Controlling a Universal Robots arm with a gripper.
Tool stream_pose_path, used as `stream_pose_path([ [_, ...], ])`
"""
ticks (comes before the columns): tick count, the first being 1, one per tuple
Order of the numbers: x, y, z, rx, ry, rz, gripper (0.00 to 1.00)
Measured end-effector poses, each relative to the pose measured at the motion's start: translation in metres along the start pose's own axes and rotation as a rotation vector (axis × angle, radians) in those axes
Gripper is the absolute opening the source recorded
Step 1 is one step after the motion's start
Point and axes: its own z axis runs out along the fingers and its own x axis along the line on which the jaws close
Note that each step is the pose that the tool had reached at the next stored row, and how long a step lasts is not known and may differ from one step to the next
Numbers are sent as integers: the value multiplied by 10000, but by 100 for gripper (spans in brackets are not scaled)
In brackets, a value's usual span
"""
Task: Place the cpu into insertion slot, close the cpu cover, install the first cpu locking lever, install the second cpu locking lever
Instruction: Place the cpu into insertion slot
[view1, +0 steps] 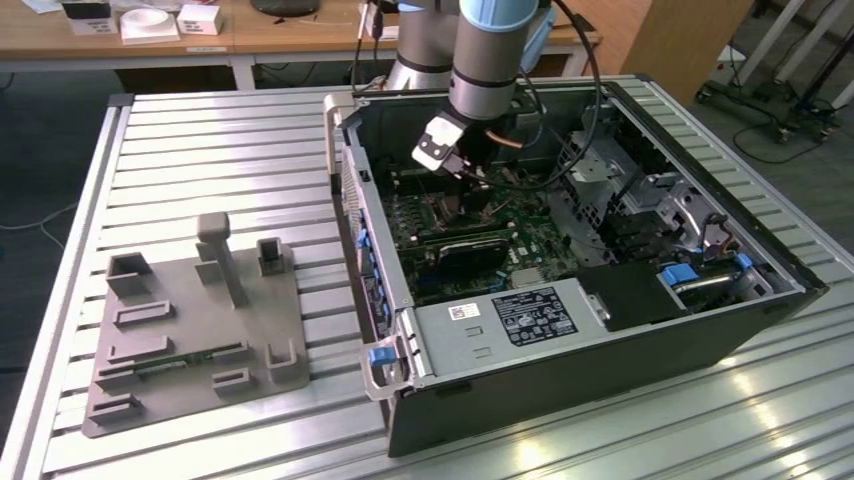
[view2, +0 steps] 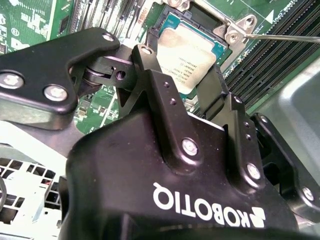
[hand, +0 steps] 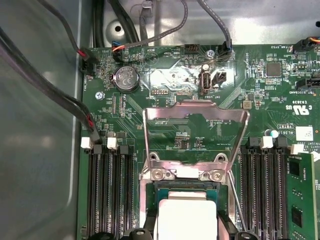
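Black gripper (view2: 180, 67) body closest, in second wrist view. Jaws part open, at two opposite edges of cpu. Silver-topped cpu lies flat at slot (hand: 144, 197) in both wrist views; cannot tell if fully seated. Hinged cover (hand: 200, 111) stands raised off slot, board visible through its window. Thin lever (view2: 285, 37) juts free from slot corner. Black memory slots (hand: 107, 195) flank slot. Exterior view: arm reaches into open case (view1: 561, 400), upper middle; case on slatted counter (view1: 214, 140); grey fixture (view1: 200, 330) lower left.

Slatted table (view1: 214, 150): computer case (view1: 641, 340), grey fixture (view1: 200, 330).
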Motion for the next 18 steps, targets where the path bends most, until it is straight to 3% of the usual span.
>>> stream_pose_path([
  [18, 0, 16, 41, 11, -5, 75, 54],
])
